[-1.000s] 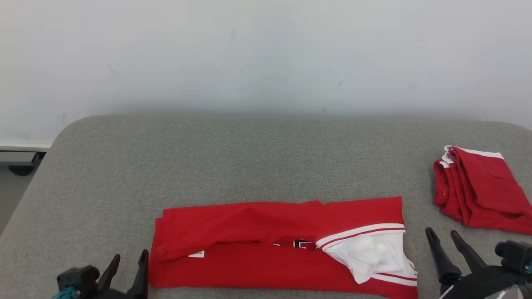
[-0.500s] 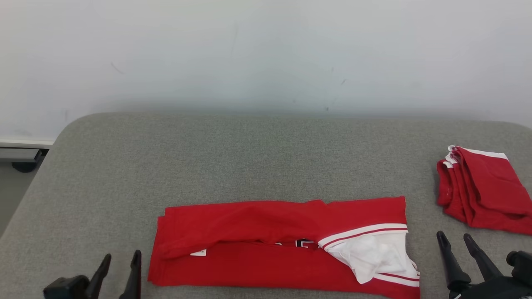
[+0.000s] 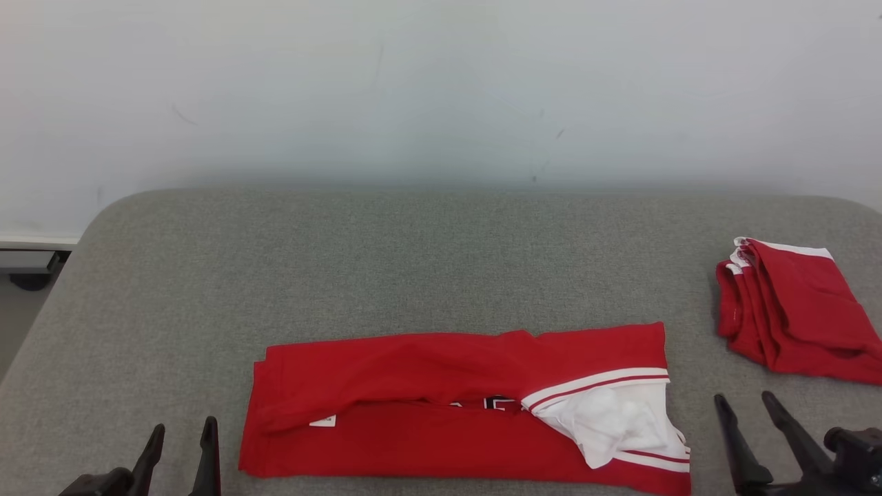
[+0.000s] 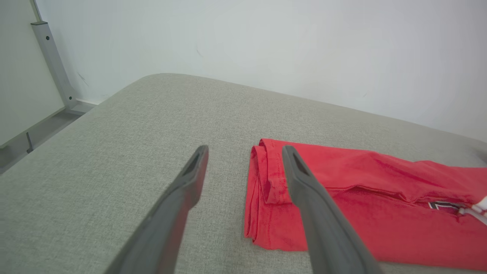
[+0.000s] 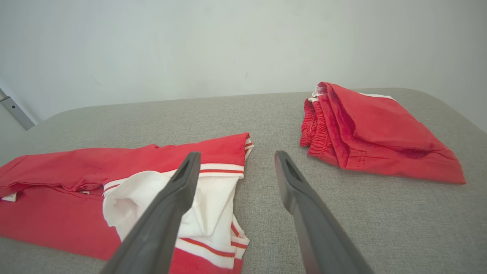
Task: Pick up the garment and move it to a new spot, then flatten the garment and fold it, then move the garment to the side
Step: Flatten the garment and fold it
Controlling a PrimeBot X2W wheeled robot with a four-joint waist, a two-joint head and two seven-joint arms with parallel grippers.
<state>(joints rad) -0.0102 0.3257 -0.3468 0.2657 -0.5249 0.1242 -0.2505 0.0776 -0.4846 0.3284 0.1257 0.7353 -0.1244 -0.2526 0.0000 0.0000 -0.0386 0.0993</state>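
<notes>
Left tool (image 3: 184,425) is hanging at the lower left with both dark fingers spread wide, gripping nothing, just off the left end of the long red folded garment with a white sleeve and striped trim (image 3: 427,420). In the left wrist view, one finger is lining up over the garment's hemmed left edge and the other over bare fabric.

Right tool (image 3: 743,397) is doing much the same on the other side. Its fingers are wide with nothing between them, and it's pointing at the bare patch just right of the white sleeve end.

The garment is lying as a long flat strip near the front of the grey fabric-covered bench (image 3: 413,262), with a small white label showing. A second folded red cloth bundle with white edging (image 3: 799,317) is sitting well apart at the far right. A pale wall (image 3: 441,83) is running behind the bench.
</notes>
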